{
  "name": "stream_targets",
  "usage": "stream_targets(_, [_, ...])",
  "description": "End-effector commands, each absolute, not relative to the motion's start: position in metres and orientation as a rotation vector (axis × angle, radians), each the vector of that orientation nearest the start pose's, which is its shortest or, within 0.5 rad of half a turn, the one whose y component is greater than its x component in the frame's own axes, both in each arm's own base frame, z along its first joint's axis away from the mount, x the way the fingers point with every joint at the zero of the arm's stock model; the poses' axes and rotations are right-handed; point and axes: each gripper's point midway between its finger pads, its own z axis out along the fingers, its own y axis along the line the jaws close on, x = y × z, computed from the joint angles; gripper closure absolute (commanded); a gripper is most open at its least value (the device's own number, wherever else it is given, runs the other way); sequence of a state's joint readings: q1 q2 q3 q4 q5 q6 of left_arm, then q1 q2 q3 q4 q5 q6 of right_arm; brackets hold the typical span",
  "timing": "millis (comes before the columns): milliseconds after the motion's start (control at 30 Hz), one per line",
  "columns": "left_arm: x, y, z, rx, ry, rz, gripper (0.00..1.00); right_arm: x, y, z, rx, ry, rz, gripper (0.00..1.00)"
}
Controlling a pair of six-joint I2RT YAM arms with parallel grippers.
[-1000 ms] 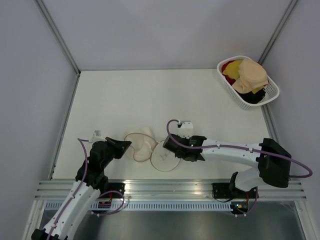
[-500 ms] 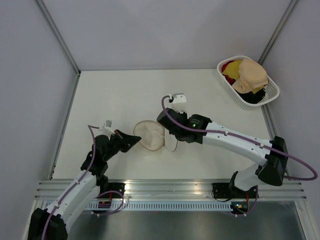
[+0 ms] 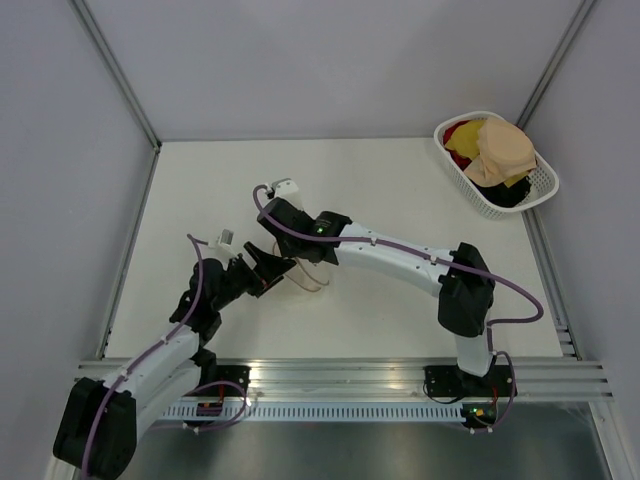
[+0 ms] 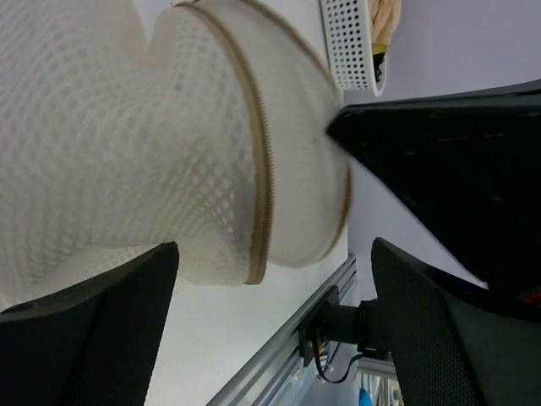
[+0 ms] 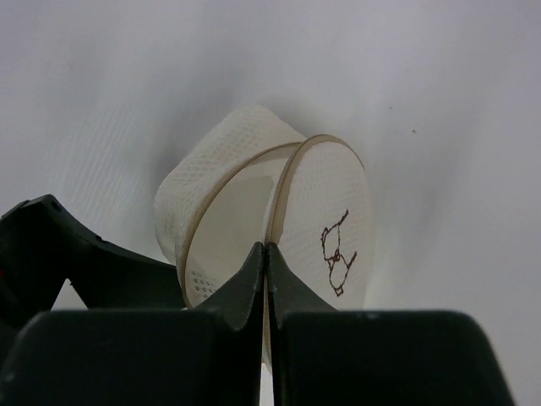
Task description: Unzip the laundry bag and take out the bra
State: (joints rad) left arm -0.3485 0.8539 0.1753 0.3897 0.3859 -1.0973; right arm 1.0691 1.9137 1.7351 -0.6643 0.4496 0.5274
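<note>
The laundry bag [image 5: 211, 182] is a white mesh dome that stands on edge and is unzipped. Its round disc [image 5: 334, 224] with the bra outline is swung away from the dome. My right gripper [image 5: 268, 254] is shut on the zip rim between dome and disc; from above it [image 3: 297, 258] is over the bag [image 3: 308, 278]. My left gripper [image 4: 270, 338] is open just left of the bag [image 4: 127, 144], its fingers [image 4: 84, 330] either side of the lower edge without touching. What looks like the bra [image 3: 500, 150] lies peach-beige on the far-right basket. Inside the bag only smooth cream surface shows.
A white lattice basket [image 3: 540, 185] with red, yellow and black clothes stands at the back right corner. Grey walls close the table on three sides. An aluminium rail [image 3: 340, 375] runs along the near edge by the arm bases.
The left gripper has opened and let go of the bag. The right arm has swung left and away from the rail, carrying the bag along and tipping it onto its edge.
</note>
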Motion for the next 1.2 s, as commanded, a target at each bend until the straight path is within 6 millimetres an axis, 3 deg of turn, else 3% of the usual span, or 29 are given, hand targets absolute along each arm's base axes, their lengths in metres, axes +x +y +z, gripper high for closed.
stream_targets(0, [0.241,-0.186,0.154,-0.408,1.918,-1.266,0.00,0.291,0.427,0.183,-0.474,2.261,0.346,1.00])
stream_targets(133, [0.242,-0.161,0.164,-0.493,1.862,-1.133,0.00,0.291,0.430,0.172,-0.488,2.281,0.345,1.00])
stream_targets(167, [0.238,-0.154,0.151,-0.538,1.914,-1.077,0.00,0.291,0.431,0.170,-0.488,2.288,0.350,0.99])
stream_targets(233, [0.240,-0.140,0.150,-0.603,1.899,-0.999,0.01,0.289,0.432,0.170,-0.491,2.289,0.368,1.00])
stream_targets(367, [0.230,-0.111,0.121,-0.784,1.991,-0.808,0.00,0.285,0.433,0.166,-0.500,2.291,0.402,1.00])
stream_targets(500, [0.226,-0.103,0.114,-0.853,1.999,-0.765,0.00,0.270,0.444,0.164,-0.572,2.286,0.562,0.99])
stream_targets(600, [0.226,-0.101,0.117,-0.877,1.969,-0.778,0.01,0.249,0.460,0.168,-0.673,2.267,0.805,0.86])
stream_targets(667, [0.227,-0.100,0.122,-0.876,1.946,-0.785,0.00,0.239,0.462,0.168,-0.721,2.268,0.871,0.59])
stream_targets(700, [0.227,-0.100,0.122,-0.876,1.946,-0.785,0.00,0.237,0.462,0.166,-0.735,2.271,0.879,0.59])
stream_targets(733, [0.227,-0.101,0.125,-0.867,1.936,-0.799,0.01,0.225,0.462,0.170,-0.768,2.257,0.942,0.43])
stream_targets(800, [0.226,-0.102,0.125,-0.864,1.938,-0.801,0.01,0.226,0.463,0.176,-0.760,2.235,0.974,0.37])
stream_targets(867, [0.227,-0.107,0.127,-0.832,1.935,-0.834,0.00,0.224,0.459,0.193,-0.746,2.194,1.020,0.33])
stream_targets(933, [0.228,-0.113,0.131,-0.793,1.937,-0.869,0.01,0.223,0.453,0.219,-0.726,2.134,1.034,0.24])
stream_targets(967, [0.228,-0.116,0.133,-0.773,1.937,-0.881,0.00,0.227,0.445,0.222,-0.695,2.135,0.990,0.22])
stream_targets(1000, [0.228,-0.119,0.135,-0.748,1.940,-0.894,0.01,0.228,0.436,0.239,-0.682,2.096,0.975,0.14])
stream_targets(1067, [0.226,-0.129,0.142,-0.666,1.956,-0.938,0.01,0.233,0.419,0.246,-0.643,2.086,0.901,0.09])
stream_targets(1100, [0.224,-0.133,0.143,-0.634,1.970,-0.959,0.00,0.231,0.409,0.265,-0.624,2.044,0.903,0.03])
stream_targets(1167, [0.225,-0.140,0.153,-0.568,1.968,-0.985,0.00,0.230,0.391,0.266,-0.596,2.048,0.851,0.02])
